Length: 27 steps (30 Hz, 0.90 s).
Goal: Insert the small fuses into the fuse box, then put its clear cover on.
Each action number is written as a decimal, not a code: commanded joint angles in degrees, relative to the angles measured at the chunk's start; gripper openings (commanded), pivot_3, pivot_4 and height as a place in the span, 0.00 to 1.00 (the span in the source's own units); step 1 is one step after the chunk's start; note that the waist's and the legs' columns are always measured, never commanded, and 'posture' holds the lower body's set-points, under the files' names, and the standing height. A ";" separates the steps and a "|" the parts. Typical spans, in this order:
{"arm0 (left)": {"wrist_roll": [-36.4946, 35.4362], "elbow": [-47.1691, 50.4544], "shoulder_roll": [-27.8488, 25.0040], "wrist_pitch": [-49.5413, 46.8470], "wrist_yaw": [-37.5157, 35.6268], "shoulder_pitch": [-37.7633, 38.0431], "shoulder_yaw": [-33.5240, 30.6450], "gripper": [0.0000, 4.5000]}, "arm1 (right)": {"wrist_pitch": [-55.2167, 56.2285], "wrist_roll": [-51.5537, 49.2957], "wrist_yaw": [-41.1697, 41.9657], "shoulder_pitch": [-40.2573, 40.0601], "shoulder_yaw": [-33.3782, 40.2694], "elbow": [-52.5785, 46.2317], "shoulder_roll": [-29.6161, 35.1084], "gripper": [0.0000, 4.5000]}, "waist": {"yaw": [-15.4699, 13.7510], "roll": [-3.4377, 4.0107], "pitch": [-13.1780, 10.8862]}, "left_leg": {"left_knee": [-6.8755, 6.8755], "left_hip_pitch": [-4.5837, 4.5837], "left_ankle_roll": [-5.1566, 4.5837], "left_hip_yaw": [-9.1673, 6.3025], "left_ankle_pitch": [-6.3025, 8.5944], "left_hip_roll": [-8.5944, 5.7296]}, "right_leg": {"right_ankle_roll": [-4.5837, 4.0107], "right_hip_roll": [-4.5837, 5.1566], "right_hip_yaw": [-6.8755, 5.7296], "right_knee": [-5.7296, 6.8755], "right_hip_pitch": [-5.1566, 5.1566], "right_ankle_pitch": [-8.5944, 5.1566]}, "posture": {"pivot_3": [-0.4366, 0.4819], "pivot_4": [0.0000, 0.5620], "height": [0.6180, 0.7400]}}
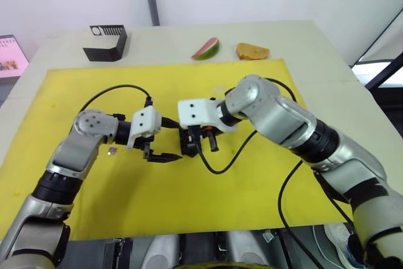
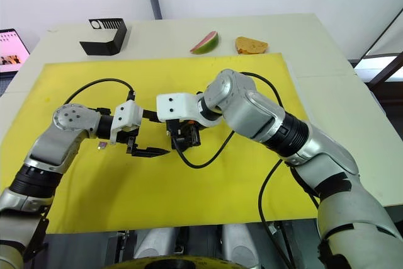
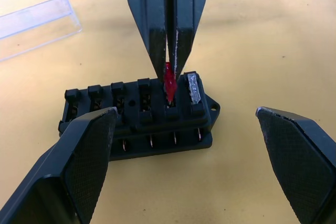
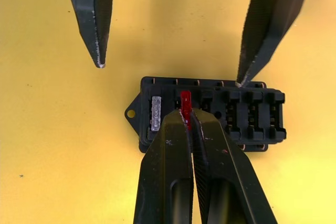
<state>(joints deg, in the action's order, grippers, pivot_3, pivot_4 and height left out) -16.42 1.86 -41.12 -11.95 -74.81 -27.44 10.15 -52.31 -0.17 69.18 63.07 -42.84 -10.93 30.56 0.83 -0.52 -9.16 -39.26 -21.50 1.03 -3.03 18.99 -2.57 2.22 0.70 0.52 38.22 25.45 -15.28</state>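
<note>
In the head views, the small black scalloped plastic fuse box (image 1: pixel 189 142) was seen near the middle of the yellow mat (image 1: pixel 75 86), with the right gripper (image 1: pixel 202 143) brought down onto it from above and the left gripper (image 1: pixel 160 155) held just beside it, apparently to steady it if needed. One small purple fuse (image 1: pixel 113 150) lay loose on the mat by the left arm.

In the left wrist view, the left gripper's fingers (image 3: pixel 79 161) were spread wide on either side of the box. One translucent red blade fuse (image 3: pixel 169 81) was pinched between the right gripper's fingers and lowered into a slot, next to one grey fuse (image 3: pixel 193 87) already seated at the end. One clear plastic cover (image 3: pixel 37 27) lay apart on the mat.

In the right wrist view, two fuses were counted at the box; the remaining slots looked empty.
</note>
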 commanded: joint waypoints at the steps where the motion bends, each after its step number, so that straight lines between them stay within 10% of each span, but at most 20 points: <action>1: -0.62 0.92 -0.84 0.39 0.07 -0.41 -1.76 0.99 | 1.07 0.56 0.09 0.65 0.14 0.02 -0.18 0.00 | 0.01 0.00 0.00 | 0.00 0.00 -0.01 0.00 0.00 0.00 | 0.00 0.00 0.00 0.00 0.00 0.00 | 0.48 0.27 1.00; 27: -0.66 0.82 -1.05 0.69 0.67 0.11 -1.92 0.99 | 2.48 1.40 0.04 0.05 -0.45 2.68 -1.06 0.00 | 0.04 0.00 0.00 | 0.00 0.01 0.00 0.00 0.00 0.00 | 0.00 0.00 0.00 0.00 0.00 0.00 | 0.48 0.27 1.00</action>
<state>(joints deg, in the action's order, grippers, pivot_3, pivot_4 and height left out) -16.43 1.91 -41.82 -11.94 -74.30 -27.03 9.94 -49.69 0.95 69.10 63.06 -44.16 -7.50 29.68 0.87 -0.52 -9.16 -39.26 -21.49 1.03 -3.03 18.99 -2.57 2.22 0.70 0.53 38.23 25.45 -15.28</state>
